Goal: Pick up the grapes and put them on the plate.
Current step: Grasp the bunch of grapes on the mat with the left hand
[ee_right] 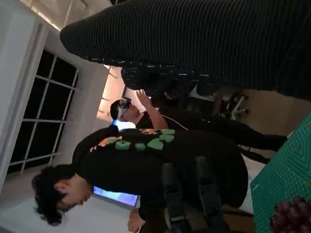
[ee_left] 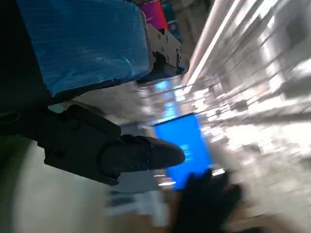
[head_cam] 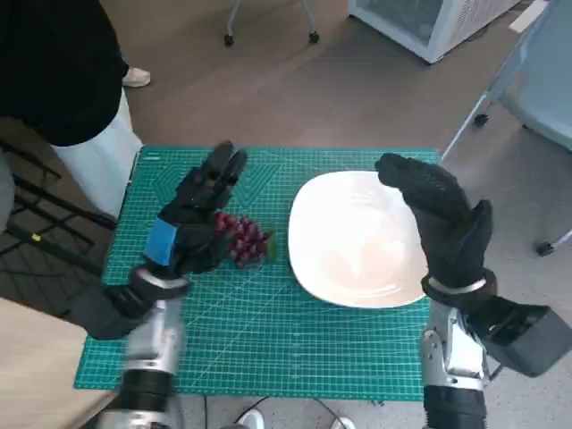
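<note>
A small bunch of dark red grapes (head_cam: 245,239) lies on the green cutting mat (head_cam: 268,340), just left of the white plate (head_cam: 357,241). My left hand (head_cam: 197,219) shows right beside the grapes on their left, its fingers stretched out toward the far edge; the palm hides part of the bunch, but it is well above them and does not touch them. The left wrist view is blurred and shows no grapes between the fingers. My gloved right hand (head_cam: 442,219) hovers upright over the plate's right rim, holding nothing. The grapes (ee_right: 291,216) also show in the right wrist view, on the mat (ee_right: 286,174).
A person in black (head_cam: 54,63) stands close to the table's far left corner. A white cabinet (head_cam: 429,22) and chair legs (head_cam: 487,98) stand on the floor beyond the table. Two people (ee_right: 146,160) show in the right wrist view.
</note>
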Robot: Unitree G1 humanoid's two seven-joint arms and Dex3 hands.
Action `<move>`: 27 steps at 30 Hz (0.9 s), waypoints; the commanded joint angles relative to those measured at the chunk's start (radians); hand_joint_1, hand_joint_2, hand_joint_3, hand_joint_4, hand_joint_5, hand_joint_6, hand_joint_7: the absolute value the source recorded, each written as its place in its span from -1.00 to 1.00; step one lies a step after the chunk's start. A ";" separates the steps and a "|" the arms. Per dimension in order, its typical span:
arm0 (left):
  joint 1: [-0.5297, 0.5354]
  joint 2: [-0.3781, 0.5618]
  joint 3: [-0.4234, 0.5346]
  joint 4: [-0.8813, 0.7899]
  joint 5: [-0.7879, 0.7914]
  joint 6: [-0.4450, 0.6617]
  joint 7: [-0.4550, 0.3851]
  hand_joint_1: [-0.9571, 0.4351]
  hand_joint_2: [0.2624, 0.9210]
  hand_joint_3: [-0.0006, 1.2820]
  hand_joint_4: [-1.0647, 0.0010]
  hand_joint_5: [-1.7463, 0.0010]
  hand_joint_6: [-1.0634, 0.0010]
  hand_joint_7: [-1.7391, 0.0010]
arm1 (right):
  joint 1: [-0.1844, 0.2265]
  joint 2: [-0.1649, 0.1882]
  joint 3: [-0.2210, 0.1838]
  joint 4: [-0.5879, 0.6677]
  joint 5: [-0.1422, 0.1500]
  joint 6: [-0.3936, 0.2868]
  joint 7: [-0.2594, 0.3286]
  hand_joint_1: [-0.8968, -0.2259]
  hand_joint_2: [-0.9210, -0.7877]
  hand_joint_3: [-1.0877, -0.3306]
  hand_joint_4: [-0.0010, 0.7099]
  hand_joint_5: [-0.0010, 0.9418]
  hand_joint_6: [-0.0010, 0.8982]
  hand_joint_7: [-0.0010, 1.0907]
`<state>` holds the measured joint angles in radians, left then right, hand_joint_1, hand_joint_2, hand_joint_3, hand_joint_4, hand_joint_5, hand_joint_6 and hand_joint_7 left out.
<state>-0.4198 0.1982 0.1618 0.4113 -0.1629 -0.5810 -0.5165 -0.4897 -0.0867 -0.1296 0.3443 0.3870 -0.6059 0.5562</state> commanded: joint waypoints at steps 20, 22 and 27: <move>0.105 0.235 -0.241 -0.539 0.821 0.784 0.021 -0.37 0.30 -1.00 1.00 1.00 0.79 0.98 | 0.036 0.010 0.005 -0.001 -0.028 -0.004 -0.027 0.43 -1.00 0.34 -0.23 -0.99 -1.00 0.07; 0.099 0.235 -0.261 -0.539 0.840 0.818 0.025 -0.36 0.30 -1.00 1.00 1.00 0.78 0.98 | 0.038 0.009 0.006 -0.005 -0.029 -0.003 -0.029 0.44 -1.00 0.33 -0.23 -1.00 -1.00 0.07; 0.075 0.231 -0.303 -0.526 0.866 0.889 0.021 -0.32 0.30 -1.00 1.00 1.00 0.78 0.98 | 0.041 0.008 0.006 -0.010 -0.025 0.001 -0.032 0.44 -1.00 0.33 -0.23 -1.00 -1.00 0.07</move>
<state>-0.3216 0.4283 -0.1173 -0.1030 0.6827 0.2704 -0.4934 -0.4759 -0.0794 -0.1223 0.3359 0.3672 -0.6166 0.5332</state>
